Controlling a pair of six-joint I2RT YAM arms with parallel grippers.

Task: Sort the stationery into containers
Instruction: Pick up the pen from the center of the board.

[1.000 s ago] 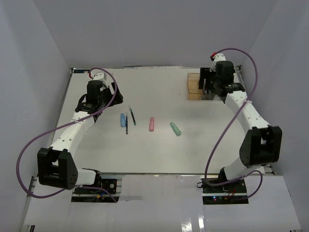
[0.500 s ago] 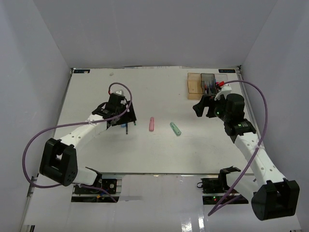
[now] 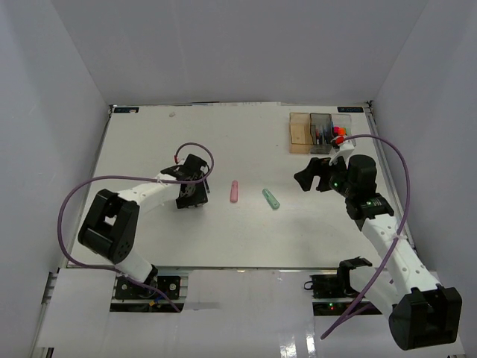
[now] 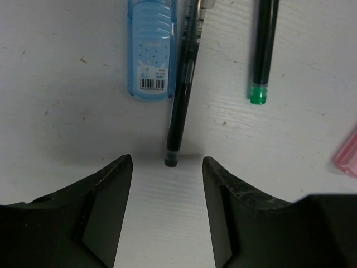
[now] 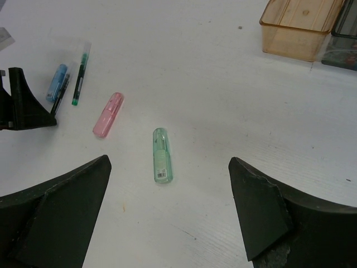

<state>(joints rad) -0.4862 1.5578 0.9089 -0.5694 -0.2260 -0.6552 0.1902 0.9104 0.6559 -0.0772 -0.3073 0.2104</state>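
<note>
My left gripper (image 4: pixel 167 167) is open and low over the table, its fingertips either side of the near end of a thin dark pen (image 4: pixel 181 95). A pastel blue stick (image 4: pixel 152 50) lies just left of that pen and a second dark pen with a green tip (image 4: pixel 262 50) lies to the right. My left gripper (image 3: pixel 192 195) hides these in the top view. My right gripper (image 5: pixel 167 167) is open and empty above a mint stick (image 5: pixel 161 154), with a pink stick (image 5: pixel 108 114) to its left. Both sticks show from above, pink (image 3: pixel 234 192) and mint (image 3: pixel 270 199).
The three joined bins stand at the back right: amber (image 3: pixel 300 133), smoky grey (image 3: pixel 320 131) holding several pens, and clear (image 3: pixel 342 128) partly behind my right arm. The amber bin (image 5: pixel 301 25) also shows in the right wrist view.
My left arm has swung from the back left down onto the pens and blue stick. My right arm has left the bins and come forward over the mint stick.
</note>
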